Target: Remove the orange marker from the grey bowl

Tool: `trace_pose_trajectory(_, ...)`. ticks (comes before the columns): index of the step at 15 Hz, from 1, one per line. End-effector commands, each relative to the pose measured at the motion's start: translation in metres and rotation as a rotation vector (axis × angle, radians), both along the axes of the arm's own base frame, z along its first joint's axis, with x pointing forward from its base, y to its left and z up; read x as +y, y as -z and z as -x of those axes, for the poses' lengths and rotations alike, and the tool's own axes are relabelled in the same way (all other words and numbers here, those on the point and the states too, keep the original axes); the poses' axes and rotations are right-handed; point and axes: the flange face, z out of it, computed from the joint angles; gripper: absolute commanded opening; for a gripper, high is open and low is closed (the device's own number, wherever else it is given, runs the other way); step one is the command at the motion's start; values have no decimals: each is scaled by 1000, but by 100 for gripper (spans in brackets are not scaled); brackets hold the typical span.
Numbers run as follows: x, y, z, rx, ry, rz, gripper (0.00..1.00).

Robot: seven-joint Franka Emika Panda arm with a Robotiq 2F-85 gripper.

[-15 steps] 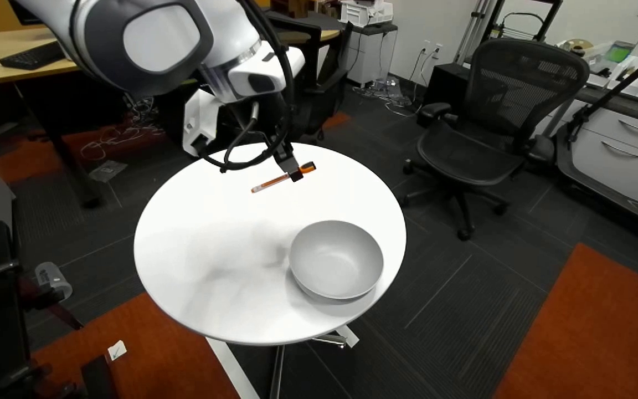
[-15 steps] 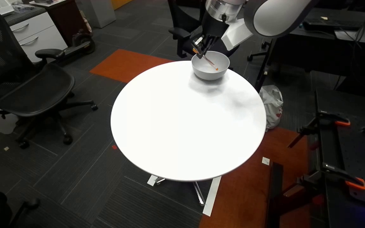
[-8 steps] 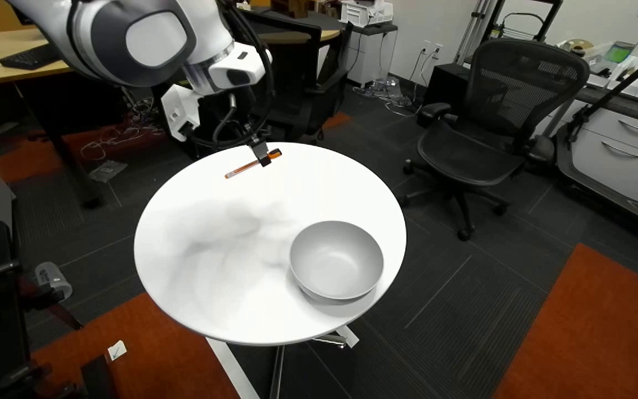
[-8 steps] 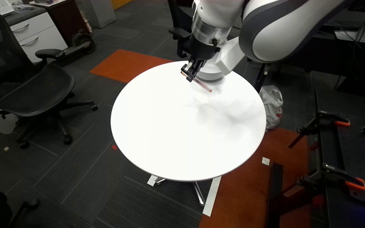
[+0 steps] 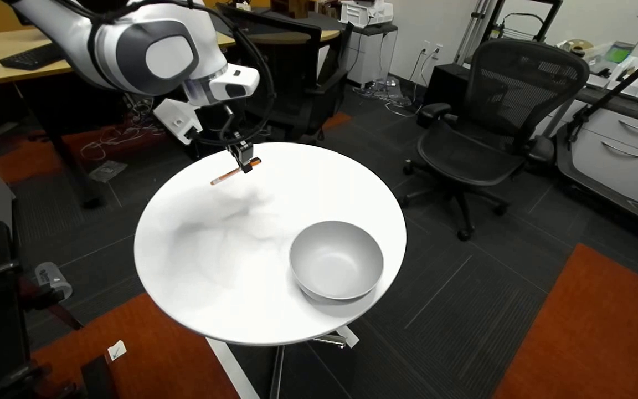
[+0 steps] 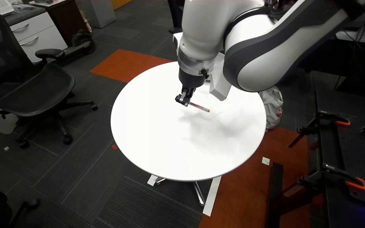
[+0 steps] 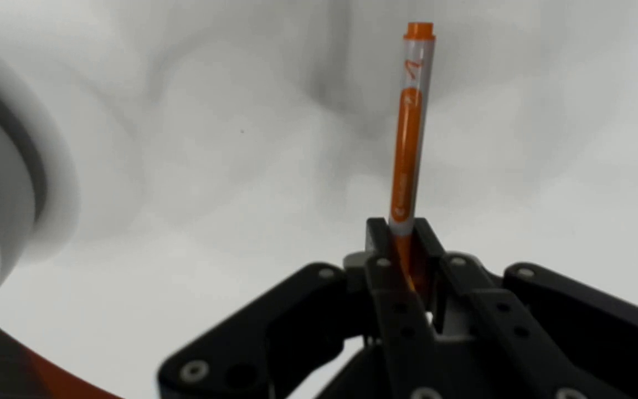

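Currently, in an exterior view, the hand (image 5: 247, 165) holds the orange marker (image 5: 227, 176) over the bench (image 5: 230, 316), well apart from the grey bowl (image 5: 334, 269). The bowl stands upright near the edge of the bench. No marker lies inside it. Status: removal from the bowl is judged complete.

In an exterior view, the arm (image 6: 261, 69) hides most or all of the bowl. The marker projects sideways from the hand and appears raised off the bench; the exact clearance cannot be read. Remaining steps, as a judgement: lower the marker onto the bench, release it, and back the hand away.

In the wrist view, the two fingers (image 7: 377, 241) bear on opposite sides of the marker near one end. The gap between them is only as wide as the barrel, so the hand is closed as far as the marker allows, with the marker in its grip. The greater part of the barrel extends beyond them. The bowl's outer wall shows at the left edge, apart from the marker.

Count: marker, one; bowl, one; bench, one; arm, one; hand, one, with two fingers.
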Motion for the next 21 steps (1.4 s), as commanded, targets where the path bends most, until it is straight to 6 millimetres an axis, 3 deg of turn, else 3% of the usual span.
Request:
trace_pose_trajectory(1, 8, 11, -14, 27, -71, 23, 3)
trace_pose_trajectory(2, 9, 13, -15, 28, -82, 25, 3)
trace_pose_trajectory(4, 8, 16, -19, 31, -96, 30, 39)
trace_pose_trajectory(12, 18, 19, -29, 37, -111, 20, 99)
trace_pose_trajectory(21, 35, 19, -29, 30, -128, 6, 100)
